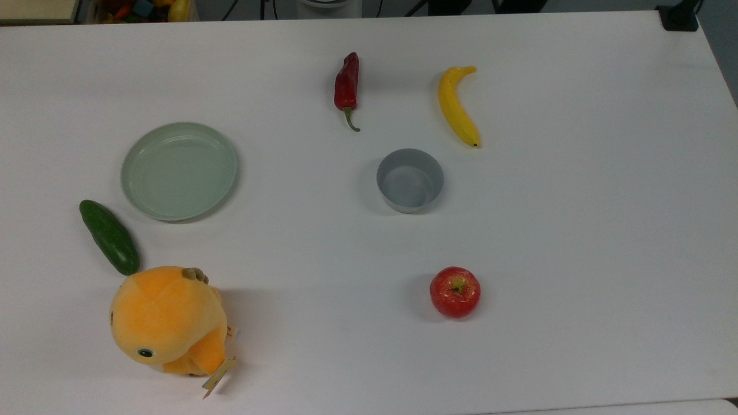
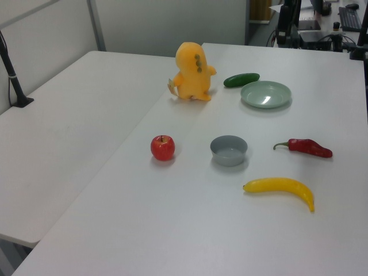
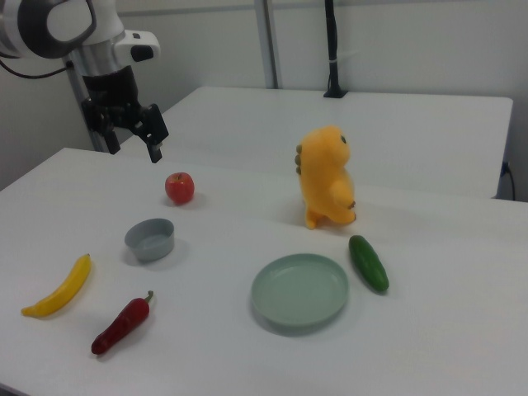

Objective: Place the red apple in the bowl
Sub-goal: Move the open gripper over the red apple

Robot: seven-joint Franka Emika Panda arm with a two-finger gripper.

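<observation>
From the top view, the red apple (image 1: 455, 291) sits upright on the white table (image 1: 576, 230), its green-yellow stem dimple facing straight up; being round, it has no long axis to speak of. The grey bowl (image 1: 410, 180) stands mouth-up well apart from it, toward the top view's top and a little to the top view's left, with bare tabletop between them. A yellow banana (image 1: 457, 105) and a dark red chili pepper (image 1: 346, 86) lie beyond the bowl. The pale green plate (image 1: 179, 170), a cucumber (image 1: 109, 237) and an orange plush toy (image 1: 167, 320) keep to the top view's left.

In the left view, the apple (image 2: 163, 147) rests near the seam where the table (image 2: 172, 218) meets a second white table (image 2: 69, 115), with the bowl (image 2: 229, 150) to the left view's right of it. Open surface lies all around the apple. Desks with equipment stand at the back.

In the right view, the gripper (image 3: 132, 139) hangs above the table (image 3: 429, 330), up and to the right view's left of the apple (image 3: 180, 187), touching nothing. Its dark fingers (image 3: 154, 151) stand apart and point down. The bowl (image 3: 150, 238) is nearer the camera than the apple, and the plush toy (image 3: 327, 176) stands to the right view's right.
</observation>
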